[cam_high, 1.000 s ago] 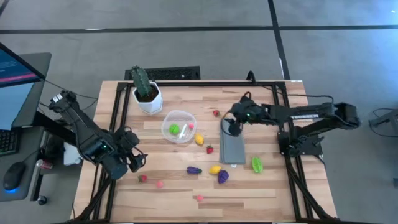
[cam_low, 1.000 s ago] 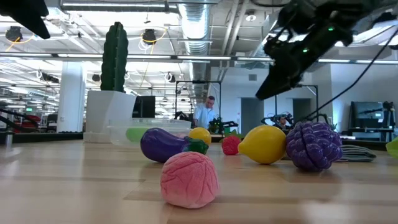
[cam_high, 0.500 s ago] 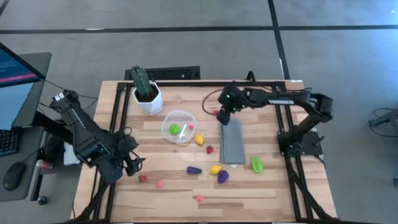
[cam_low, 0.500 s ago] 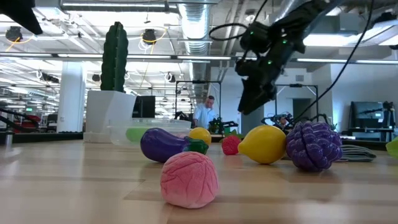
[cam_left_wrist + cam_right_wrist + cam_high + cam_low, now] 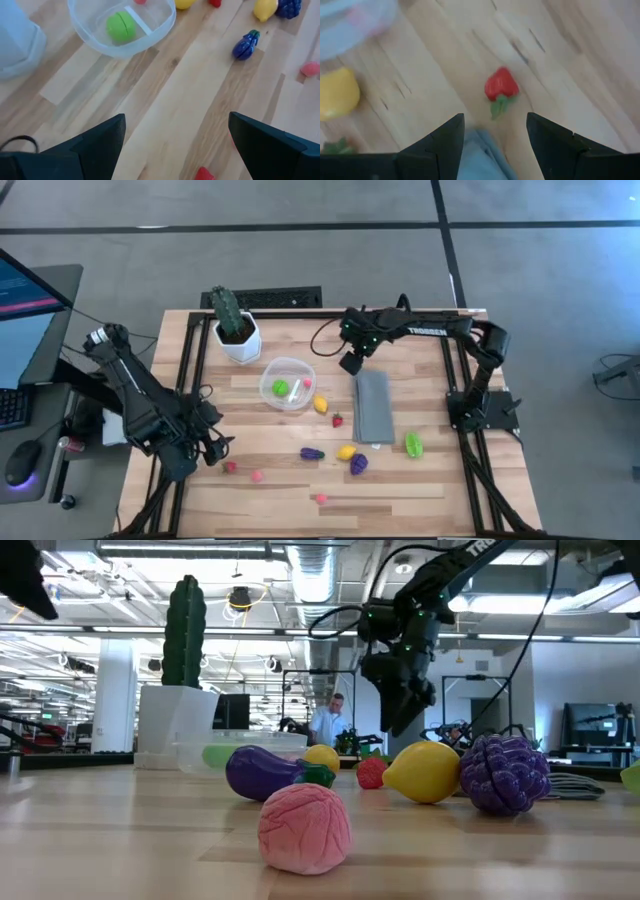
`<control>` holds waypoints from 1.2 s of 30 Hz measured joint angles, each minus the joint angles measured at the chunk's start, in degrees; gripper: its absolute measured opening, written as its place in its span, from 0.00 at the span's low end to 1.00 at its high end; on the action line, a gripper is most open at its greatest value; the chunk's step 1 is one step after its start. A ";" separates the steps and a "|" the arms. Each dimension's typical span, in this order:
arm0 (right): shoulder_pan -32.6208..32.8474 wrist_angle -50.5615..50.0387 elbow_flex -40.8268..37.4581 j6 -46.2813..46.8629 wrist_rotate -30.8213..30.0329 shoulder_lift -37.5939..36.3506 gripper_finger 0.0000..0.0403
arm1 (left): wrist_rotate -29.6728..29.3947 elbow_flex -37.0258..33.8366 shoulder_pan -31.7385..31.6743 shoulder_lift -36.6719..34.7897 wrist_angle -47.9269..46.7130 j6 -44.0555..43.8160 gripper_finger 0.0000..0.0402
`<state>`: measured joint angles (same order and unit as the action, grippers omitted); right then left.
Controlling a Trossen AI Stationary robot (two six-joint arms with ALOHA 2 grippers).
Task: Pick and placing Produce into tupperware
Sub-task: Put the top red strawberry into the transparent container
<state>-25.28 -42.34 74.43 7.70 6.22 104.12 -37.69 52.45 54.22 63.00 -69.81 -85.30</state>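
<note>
**Wooden table, toys scattered, both claws empty**

Pale wood planks make up the table [image 5: 420, 480], which fills the middle of the overhead picture inside a black frame, with grey floor all round. Toward the upper left of the table stands a green cactus in a white pot [image 5: 236, 332]. Just beside it, lower right, sits the clear round bowl [image 5: 287, 383], holding a green piece [image 5: 279, 388] and a small pink one.

Outside the bowl, a yellow piece [image 5: 320, 404] lies just beside its rim and a small red one [image 5: 337, 420] near that. Lower down the table sit a purple eggplant [image 5: 312, 453], a yellow lemon [image 5: 346, 451] and a purple bunch [image 5: 358, 464] close together, with a green piece [image 5: 413, 443] further right. Pink and red bits lie along the lower left. A flat grey cloth [image 5: 373, 406] lies right of centre.

The right claw [image 5: 351, 363] hangs above the upper end of the cloth, fingers apart and gripping nothing; its own camera looks down on a red strawberry [image 5: 501, 86] on bare wood next to the cloth's edge. The left claw [image 5: 212, 448] waits at the lower left, spread wide and empty, well apart from the bowl.

In the table-level picture the pink piece [image 5: 304, 828] sits nearest, partly hiding what lies behind it.
</note>
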 joint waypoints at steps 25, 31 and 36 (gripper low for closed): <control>-1.50 2.54 1.10 7.38 -1.11 0.26 0.59 | -0.62 -2.21 1.55 0.00 7.42 5.80 0.85; -1.47 0.80 0.84 8.73 0.03 2.71 0.59 | -0.64 -2.21 1.55 -0.01 7.57 5.59 0.85; -0.58 2.04 1.13 9.62 1.14 5.81 0.59 | -0.71 -2.21 1.74 -0.06 8.05 4.95 0.85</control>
<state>-25.86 -40.31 75.56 17.32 7.36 109.93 -38.41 50.24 55.96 62.94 -61.76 -80.34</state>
